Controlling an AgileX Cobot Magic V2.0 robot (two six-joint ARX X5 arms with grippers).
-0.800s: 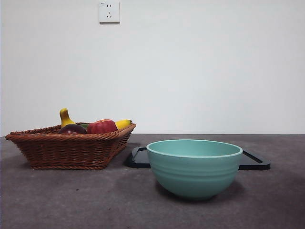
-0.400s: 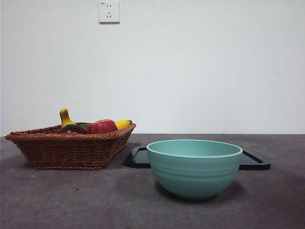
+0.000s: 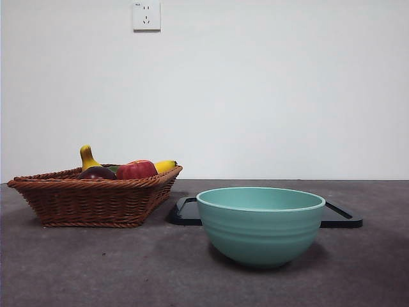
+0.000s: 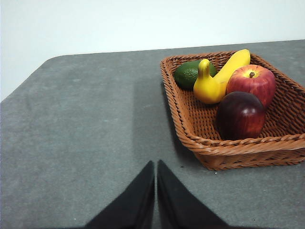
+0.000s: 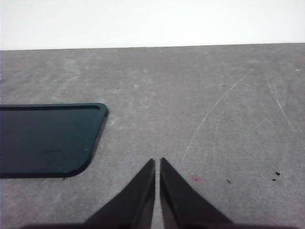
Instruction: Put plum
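Nothing moved, one plum point(image 4: 240, 115), one basket point(image 4: 248, 148)

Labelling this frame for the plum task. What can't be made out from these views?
- Plum: front view shows only its top; the wicker basket rim hides the rest.
- Avocado: left wrist view, partly behind the yellow gourd.
- Teal bowl: its inside is out of sight from the low front camera.
- Black tray: cut off by the right wrist picture's edge; the bowl covers its middle in front.

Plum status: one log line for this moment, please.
plum: in wicker basket, beside apple | left gripper: shut, short of basket | right gripper: shut, near black tray
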